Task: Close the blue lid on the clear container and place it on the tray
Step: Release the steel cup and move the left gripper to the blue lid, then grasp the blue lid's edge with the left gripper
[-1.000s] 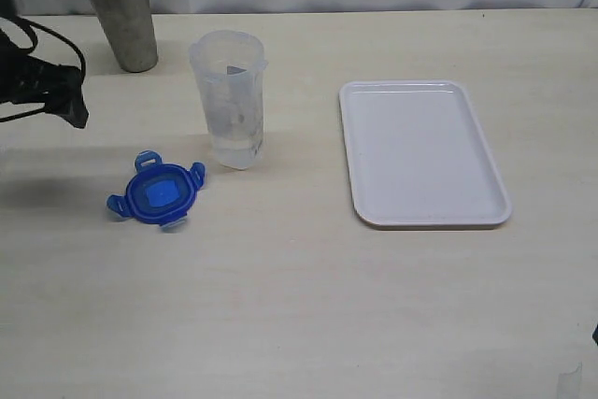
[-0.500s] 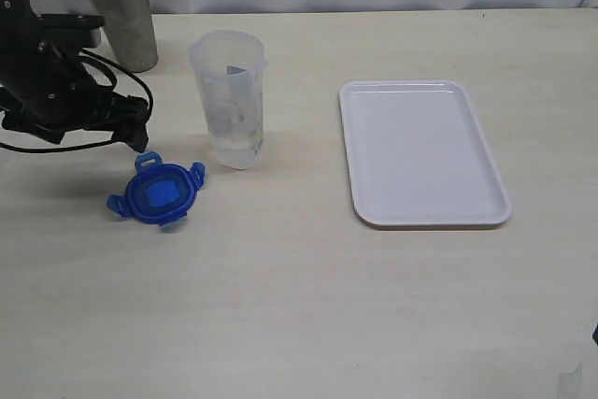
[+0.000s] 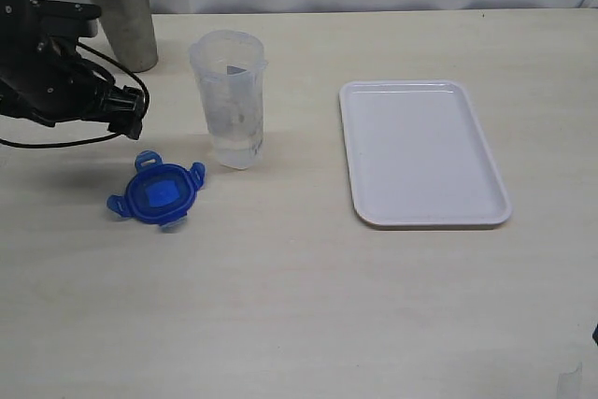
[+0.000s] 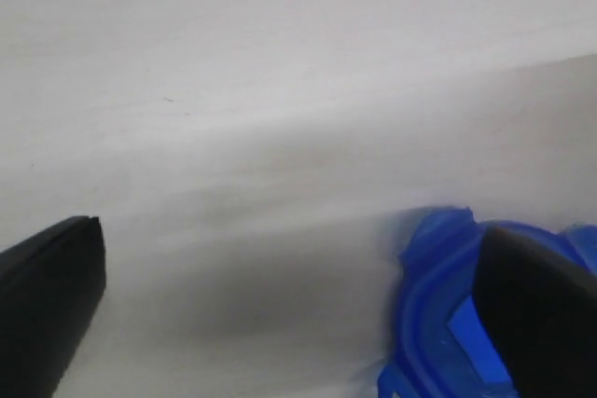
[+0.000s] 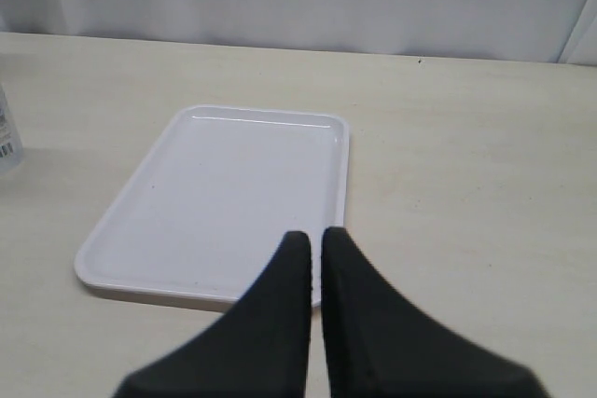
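Nothing is completed: the lid (image 3: pixel 156 193) lies on the surface (image 3: pixel 299 306) near the uncapped container (image 3: pixel 230 100), off the tray (image 3: pixel 425 151). The left tool (image 4: pixel 289 230) is spread near the lid; the right tool (image 5: pixel 315 240) is closed, empty.

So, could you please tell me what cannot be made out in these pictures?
Left wrist view: the blue lid is blurred, cut off by the frame edge and partly behind a finger of the left tool.
Right wrist view: the clear container is cropped to a sliver at the edge.
Exterior view: the right tool is outside the frame.
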